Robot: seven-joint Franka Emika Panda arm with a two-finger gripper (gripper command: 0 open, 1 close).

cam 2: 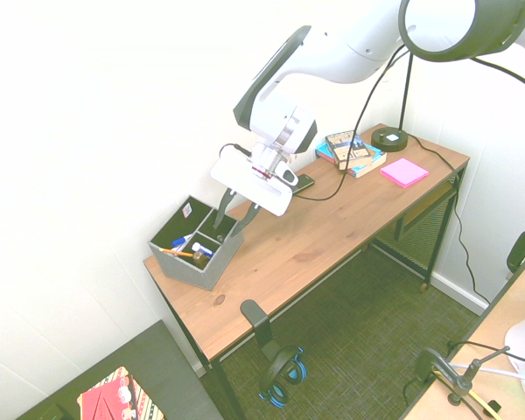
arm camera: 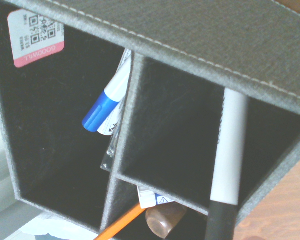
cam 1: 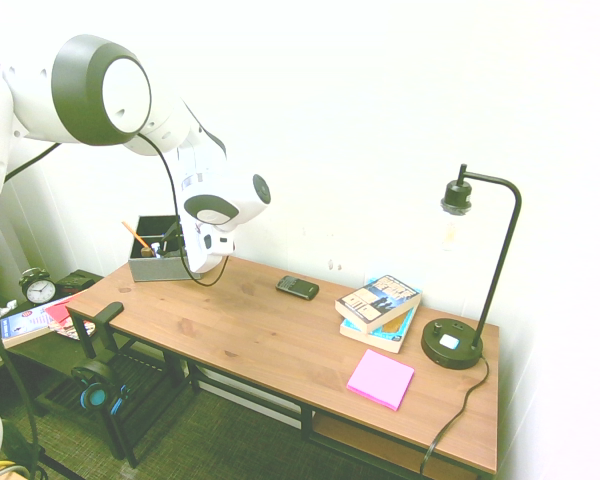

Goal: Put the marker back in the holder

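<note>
the marker (arm camera: 230,150), white-barrelled with a black cap, is in the holder (cam 2: 179,269), its barrel reaching down into a dark compartment and its cap toward the wrist camera. the gripper (cam 2: 227,230) is right over that compartment, fingers spread apart and the marker let go. a blue-capped pen (arm camera: 100,112) leans in the large compartment beside it, and an orange pencil (arm camera: 122,222) sticks out of another. the holder sits at one end of the wooden desk (cam 1: 230,330); farther along are a black phone (cam 1: 298,287), stacked books (cam 1: 380,303), pink notes (cam 1: 381,379) and a lamp (cam 1: 452,343).
</note>
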